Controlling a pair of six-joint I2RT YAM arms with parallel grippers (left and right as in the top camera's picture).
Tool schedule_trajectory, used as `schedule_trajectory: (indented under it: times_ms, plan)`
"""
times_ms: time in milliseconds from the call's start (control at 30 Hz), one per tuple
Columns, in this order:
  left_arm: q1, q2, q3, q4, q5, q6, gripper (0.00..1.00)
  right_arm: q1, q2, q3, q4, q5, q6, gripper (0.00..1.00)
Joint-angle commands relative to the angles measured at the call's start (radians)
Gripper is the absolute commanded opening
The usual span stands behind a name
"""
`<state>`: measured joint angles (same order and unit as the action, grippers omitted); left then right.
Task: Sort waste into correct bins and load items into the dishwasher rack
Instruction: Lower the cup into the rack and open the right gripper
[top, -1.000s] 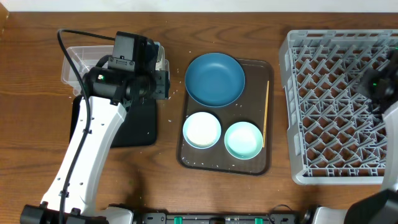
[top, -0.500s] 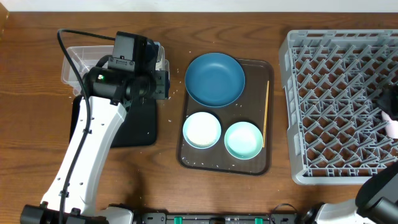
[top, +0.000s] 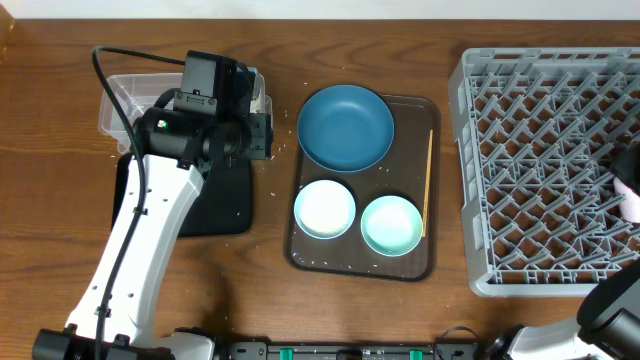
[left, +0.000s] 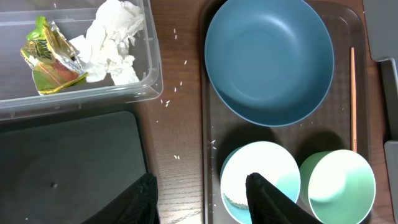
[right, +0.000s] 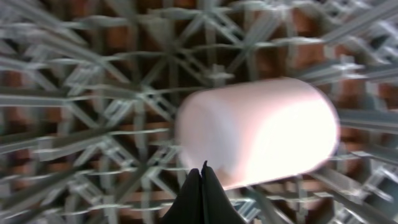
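We take the tray (top: 345, 264) on the bench (top: 50, 220) as the reference for all positions. The blue bowl (top: 346, 127) sits on the tray's far end. The two pale bowls (top: 324, 208) (top: 391, 224) sit side by side on its near end. The chopstick (top: 428, 180) lies along the tray's right edge. To the left of the tray, at its far end, stands the tub (left: 74, 102), which holds the napkins (left: 112, 43) and the wrapper (left: 53, 59). The black tray (left: 68, 162) lies just beside the tub on the near side, also left of the tray. Loose rice grains (left: 166, 102) are scattered on the bench between the tub and the tray. The left fingers (top: 262, 137) hang above that strip, just left of the tray. They are parted about halfway and hold nothing. The rack (top: 540, 170) stands to the right of the tray, apart from it. The cup (right: 258, 134) lies on its side in the rack, at the side farthest from the tray. The right fingers (right: 201, 186) are above the rack, pressed fully together with nothing between them, and the cup lies just beyond their tips.
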<state>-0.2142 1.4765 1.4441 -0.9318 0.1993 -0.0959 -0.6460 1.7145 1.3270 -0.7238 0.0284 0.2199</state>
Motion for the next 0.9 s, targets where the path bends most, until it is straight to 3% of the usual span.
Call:
schedule_trajectory:
  times_ms: [0,867]
  plan:
    - [-0.001,0.005,0.000,-0.002,-0.002,0.013,0.49,-0.012,0.007,0.007,0.016,-0.127,-0.003,0.01]
    - [-0.001,0.005,0.000,-0.002,-0.002,0.013,0.49,-0.037,0.058,0.006,0.012,0.054,0.015,0.01]
